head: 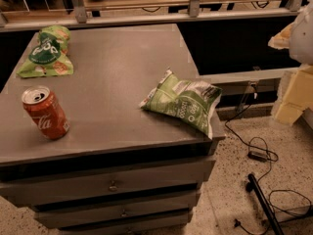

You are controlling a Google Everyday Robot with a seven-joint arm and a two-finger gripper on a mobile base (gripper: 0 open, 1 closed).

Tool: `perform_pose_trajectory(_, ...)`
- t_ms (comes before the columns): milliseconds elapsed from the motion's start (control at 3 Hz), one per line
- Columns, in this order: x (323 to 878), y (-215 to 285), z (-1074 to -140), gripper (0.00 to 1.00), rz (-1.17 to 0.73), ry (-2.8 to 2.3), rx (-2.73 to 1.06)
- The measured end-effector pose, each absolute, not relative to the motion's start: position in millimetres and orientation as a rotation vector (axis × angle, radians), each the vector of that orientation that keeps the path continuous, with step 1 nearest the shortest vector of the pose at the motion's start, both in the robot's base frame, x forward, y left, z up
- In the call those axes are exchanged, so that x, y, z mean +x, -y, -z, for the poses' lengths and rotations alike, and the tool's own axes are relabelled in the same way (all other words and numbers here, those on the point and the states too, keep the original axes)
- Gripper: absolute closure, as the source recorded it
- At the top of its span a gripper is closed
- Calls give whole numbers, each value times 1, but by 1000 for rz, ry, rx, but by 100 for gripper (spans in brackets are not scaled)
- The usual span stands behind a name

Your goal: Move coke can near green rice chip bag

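The coke can stands upright near the front left edge of the grey cabinet top, red-orange with white script and a silver top. The green rice chip bag lies at the back left corner, bright green with a dark round logo, well behind the can. My gripper shows at the right edge of the view, pale and blocky, off the cabinet to the right and far from both things. It holds nothing that I can see.
A larger pale green-and-white bag lies at the cabinet's front right corner, partly over the edge. Drawers face front below. Cables and a dark rod lie on the speckled floor at right. A rail runs behind.
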State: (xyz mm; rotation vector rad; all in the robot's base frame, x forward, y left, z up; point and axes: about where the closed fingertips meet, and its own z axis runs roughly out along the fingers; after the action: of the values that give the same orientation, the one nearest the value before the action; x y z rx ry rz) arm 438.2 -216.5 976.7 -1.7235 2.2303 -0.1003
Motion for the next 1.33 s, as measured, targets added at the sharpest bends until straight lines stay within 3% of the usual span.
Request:
perform_pose_trajectory(333, 438, 216, -977, 0, 100, -2230, -1724)
perform_pose_trajectory(667, 439, 158, -982, 0, -38, -2021, -1892)
perform_pose_trajectory(1333, 373, -121, -976, 0, -382, -1440, -2342)
